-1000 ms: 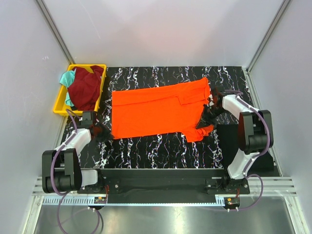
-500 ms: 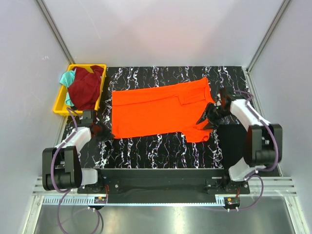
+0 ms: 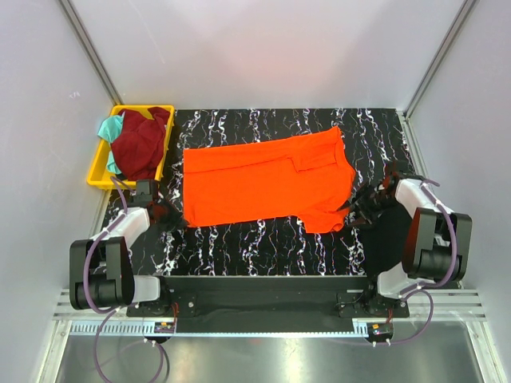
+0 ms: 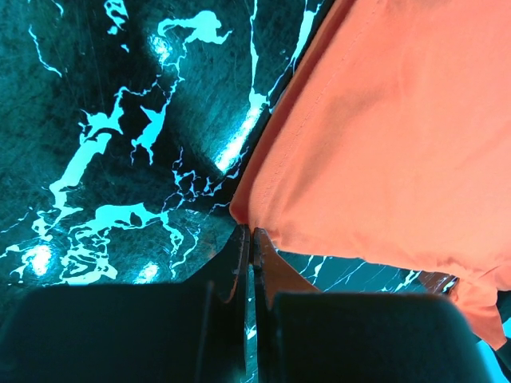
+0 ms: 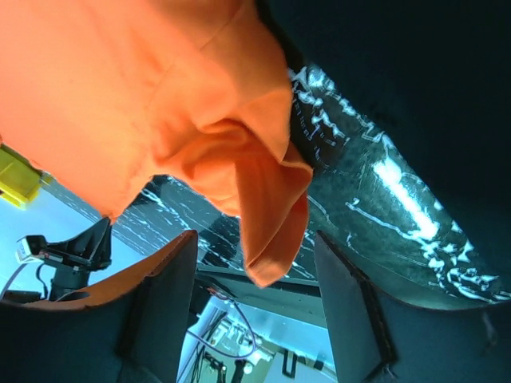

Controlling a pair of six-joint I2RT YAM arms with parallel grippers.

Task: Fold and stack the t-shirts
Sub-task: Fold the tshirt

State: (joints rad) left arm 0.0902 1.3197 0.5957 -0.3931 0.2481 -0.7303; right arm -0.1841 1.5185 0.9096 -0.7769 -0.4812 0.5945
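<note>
On the table (image 3: 263,239), the orange shirt (image 3: 255,179) lies partly folded. The left claw (image 4: 248,239) is closed, seemingly on its corner; the right claw (image 5: 254,239) stands open beside it, holding nothing.

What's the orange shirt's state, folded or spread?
Partly folded: the shirt lies flat across the table, with its back side and that sleeve turned in over it.

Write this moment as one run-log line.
left jaws: shut on orange t-shirt corner | right jaws: open beside its sleeve | maroon t-shirt, teal t-shirt: in yellow bin
</note>
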